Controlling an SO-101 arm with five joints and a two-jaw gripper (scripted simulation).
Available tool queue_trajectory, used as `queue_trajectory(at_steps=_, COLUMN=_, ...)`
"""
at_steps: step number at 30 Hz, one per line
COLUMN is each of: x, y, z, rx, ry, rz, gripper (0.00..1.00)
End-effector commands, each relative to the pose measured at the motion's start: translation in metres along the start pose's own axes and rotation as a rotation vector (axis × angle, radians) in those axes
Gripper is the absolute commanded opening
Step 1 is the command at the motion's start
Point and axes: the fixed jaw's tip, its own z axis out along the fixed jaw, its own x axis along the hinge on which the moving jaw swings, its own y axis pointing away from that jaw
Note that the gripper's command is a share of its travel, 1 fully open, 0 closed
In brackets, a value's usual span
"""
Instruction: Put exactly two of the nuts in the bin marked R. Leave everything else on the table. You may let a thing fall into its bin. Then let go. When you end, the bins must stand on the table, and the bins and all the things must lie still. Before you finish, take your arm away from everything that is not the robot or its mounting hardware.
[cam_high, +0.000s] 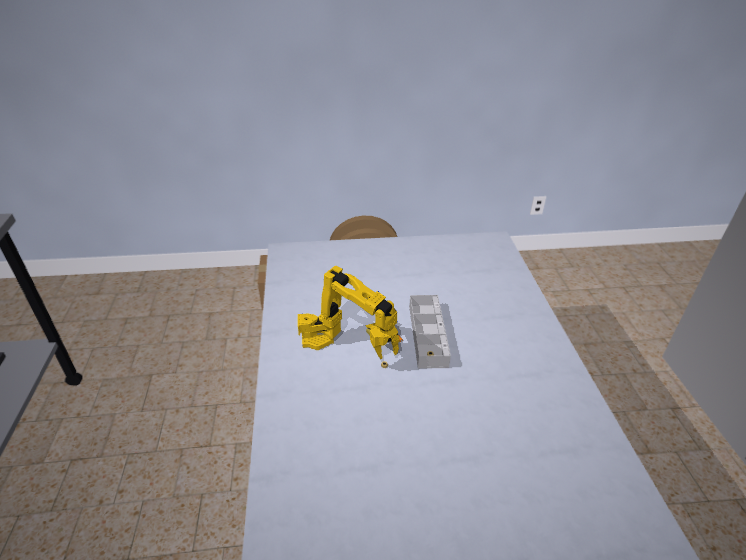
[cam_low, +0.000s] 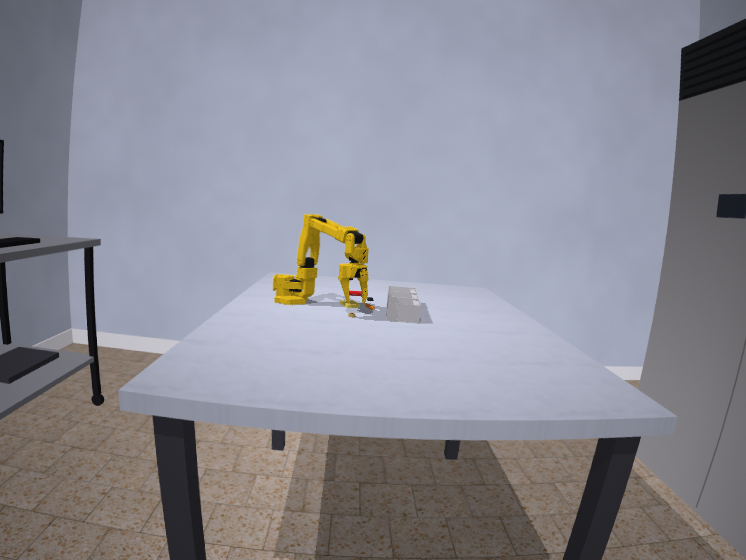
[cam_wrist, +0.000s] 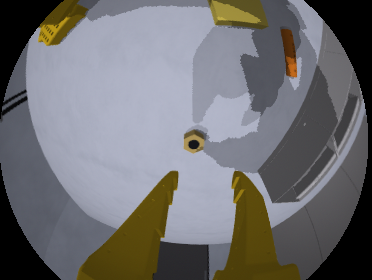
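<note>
Brass-coloured, one nut (cam_wrist: 194, 143) lies on the table (cam_high: 421, 452) just ahead of my gripper (cam_wrist: 205, 183), whose narrow jaws hold nothing. Another nut (cam_high: 431, 350) sits in the near end compartment of the grey bin row (cam_high: 444, 352) toward the right edge.
</note>
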Motion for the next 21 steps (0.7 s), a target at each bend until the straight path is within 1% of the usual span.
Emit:
queue_trajectory(at_steps=1, x=0.004, y=-0.001, z=0.004, rx=0.017, ry=0.024, rz=-0.005, gripper=0.23)
queue_trajectory(at_steps=6, x=0.003, y=-0.001, z=0.013, rx=0.017, ry=0.024, rz=-0.005, gripper=0.23)
queue_trajectory(at_steps=8, x=0.003, y=-0.001, z=0.013, rx=0.017, ry=0.024, rz=-0.005, gripper=0.23)
queue_trajectory(at_steps=15, x=0.003, y=0.0, z=0.021, rx=0.017, ry=0.024, rz=-0.005, gripper=0.23)
queue_trajectory(at_steps=21, x=0.002, y=0.0, z=0.023, rx=0.017, ry=0.024, rz=-0.005, gripper=0.23)
